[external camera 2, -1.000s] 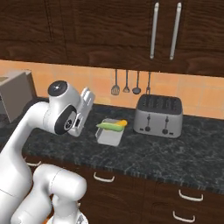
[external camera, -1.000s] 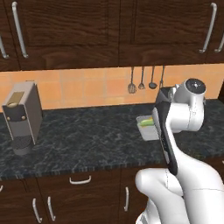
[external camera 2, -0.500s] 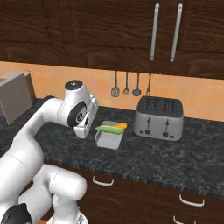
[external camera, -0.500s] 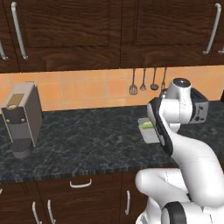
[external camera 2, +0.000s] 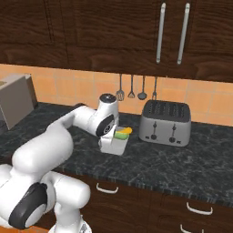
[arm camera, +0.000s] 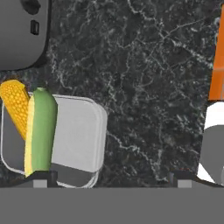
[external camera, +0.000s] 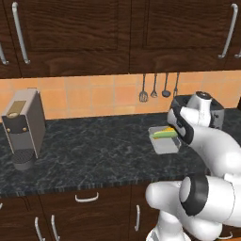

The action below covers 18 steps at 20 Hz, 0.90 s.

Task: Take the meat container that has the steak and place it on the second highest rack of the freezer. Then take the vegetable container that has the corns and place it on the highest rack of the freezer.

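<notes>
The vegetable container point(arm camera: 78, 140) is a shallow grey tray on the black counter. The corns lie along one side of it, one yellow point(arm camera: 15, 105) and one green point(arm camera: 43, 127). My gripper point(arm camera: 111, 178) hangs open above the counter. One fingertip point(arm camera: 41, 177) is over the tray's near edge, the other is over bare stone, and nothing sits between them. From the base, the hand hovers right over the vegetable container point(external camera: 164, 140) point(external camera 2: 113, 143) and hides part of it. The meat container, the steak and the freezer are out of view.
A silver toaster point(external camera 2: 164, 122) stands just right of the tray, close to the hand. A coffee machine point(external camera: 23, 127) sits at the counter's far left. Utensils point(external camera: 154, 87) hang on the tiled wall under dark cabinets. Drawers run below the counter edge.
The hand has swung down from beside the tray to just above it. The jaws have stayed open and the tray has not moved.
</notes>
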{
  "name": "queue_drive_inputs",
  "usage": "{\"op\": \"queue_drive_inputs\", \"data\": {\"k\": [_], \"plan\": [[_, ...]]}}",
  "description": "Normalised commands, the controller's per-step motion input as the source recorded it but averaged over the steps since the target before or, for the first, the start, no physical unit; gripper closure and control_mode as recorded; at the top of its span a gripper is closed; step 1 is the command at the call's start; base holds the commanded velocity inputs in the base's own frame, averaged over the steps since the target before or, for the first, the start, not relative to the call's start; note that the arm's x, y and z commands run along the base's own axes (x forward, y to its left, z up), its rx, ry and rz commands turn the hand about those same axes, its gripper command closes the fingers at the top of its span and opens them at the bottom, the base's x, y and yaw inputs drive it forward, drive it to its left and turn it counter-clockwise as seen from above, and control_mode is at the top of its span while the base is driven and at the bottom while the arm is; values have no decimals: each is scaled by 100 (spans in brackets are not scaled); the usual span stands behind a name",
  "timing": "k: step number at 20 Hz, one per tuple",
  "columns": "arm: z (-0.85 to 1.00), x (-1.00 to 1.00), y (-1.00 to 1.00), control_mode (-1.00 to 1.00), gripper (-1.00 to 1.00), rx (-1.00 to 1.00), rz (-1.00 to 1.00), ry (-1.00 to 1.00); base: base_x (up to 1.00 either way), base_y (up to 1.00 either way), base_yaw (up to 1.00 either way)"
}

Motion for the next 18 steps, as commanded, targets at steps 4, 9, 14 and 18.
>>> {"op": "queue_drive_inputs", "data": {"k": [4, 9, 14, 18], "plan": [[-69, 12, -13, -100, -100, 0, 13, 22, 0, 0, 0], [-49, 26, 1, -100, -100, 0, 7, 17, 0, 0, 0], [-22, 47, 10, -100, -100, 2, 0, 0, 0, 0, 0], [-47, 43, 9, -100, -100, 0, 0, 5, 0, 0, 0]]}}
